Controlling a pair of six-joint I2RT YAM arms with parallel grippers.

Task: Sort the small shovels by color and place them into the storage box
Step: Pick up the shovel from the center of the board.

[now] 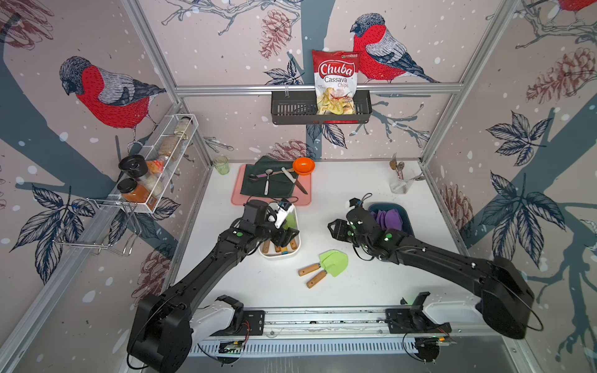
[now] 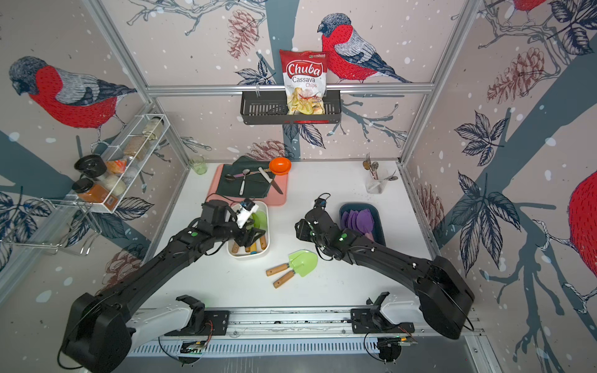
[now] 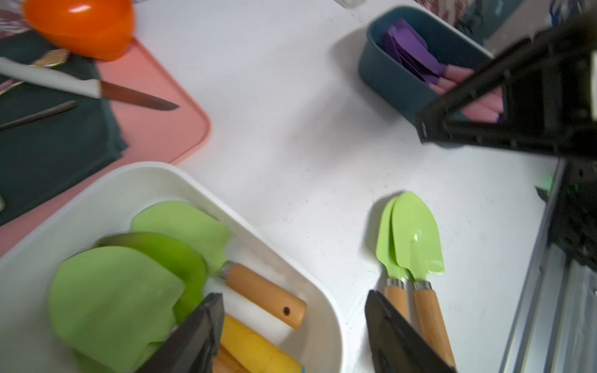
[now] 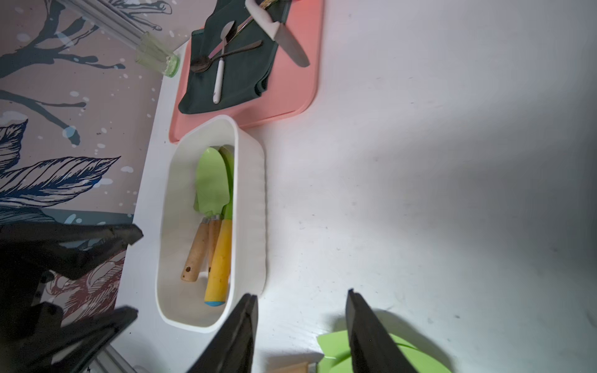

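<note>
The left tool [image 1: 284, 237] hangs over the near end of a white oblong plastic storage box [image 1: 279, 257]. In the left wrist view its jaws stand wide apart with nothing between them [image 3: 294, 294], one finger above the box's contents and the other outside its rim [image 3: 323, 290]. That outer finger is over the white surface [image 1: 355, 193], just beside the wooden handles of two light-green toy shovels [image 3: 416, 242]. These two lie loose and overlapping, side by side, between the two arms in both top views [image 1: 334, 262] [image 2: 303, 262]. Inside the white box lie several more light-green shovels with wooden handles [image 4: 211, 181] and one green shovel with a yellow handle [image 4: 219, 258], handles pointing toward the robot. The right tool [image 1: 335, 228] is in the air between the white box and a dark teal plastic storage box [image 1: 409, 222], which holds purple-bladed shovels with pink handles [image 3: 410, 45]. Its jaws are parted and grip nothing [image 4: 300, 294]; a green blade of the loose pair shows beneath one finger, but they do not touch. Behind the white box a pink tray [image 1: 303, 197] carries a dark green cloth [image 1: 255, 187], metal spoons, a white-handled knife [image 1: 292, 179] and an orange bowl [image 1: 303, 165].
</note>
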